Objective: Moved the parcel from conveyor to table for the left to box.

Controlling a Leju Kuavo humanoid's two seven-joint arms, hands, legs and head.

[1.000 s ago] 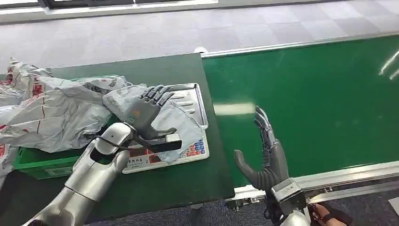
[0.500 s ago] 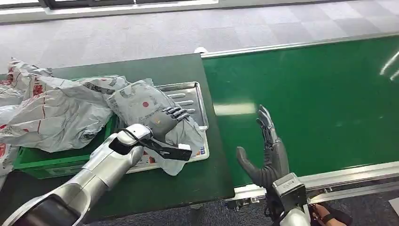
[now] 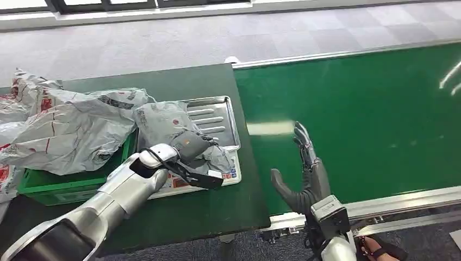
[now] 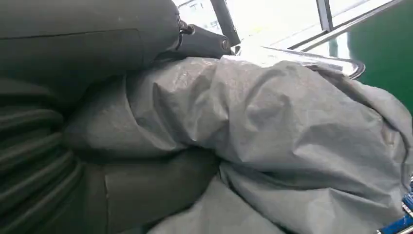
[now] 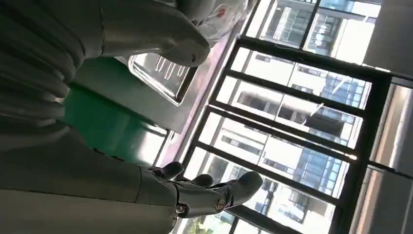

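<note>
On the dark green counter (image 3: pixel 179 217), I've got the left robot hand (image 3: pixel 191 145) clenched round the crumpled grey plastic parcel (image 3: pixel 169 124), which sits on the silver metal tray (image 3: pixel 216 115). Right robot hand (image 3: pixel 307 179) is released, fingers apart, over the green conveyor belt (image 3: pixel 369 114). Risk imo: slick film slips from the grip, parcel drops short of the green crate (image 3: pixel 49 187).

A metal tray (image 3: pixel 217 117) sits atop a scale with coloured keys (image 3: pixel 231 174), just beyond the left hand (image 3: pixel 190 147). Windows (image 5: pixel 302 112) with dark frames stand past the right hand (image 3: pixel 307 179); grey carpet tiles (image 3: pixel 163 43) stretch beyond.
</note>
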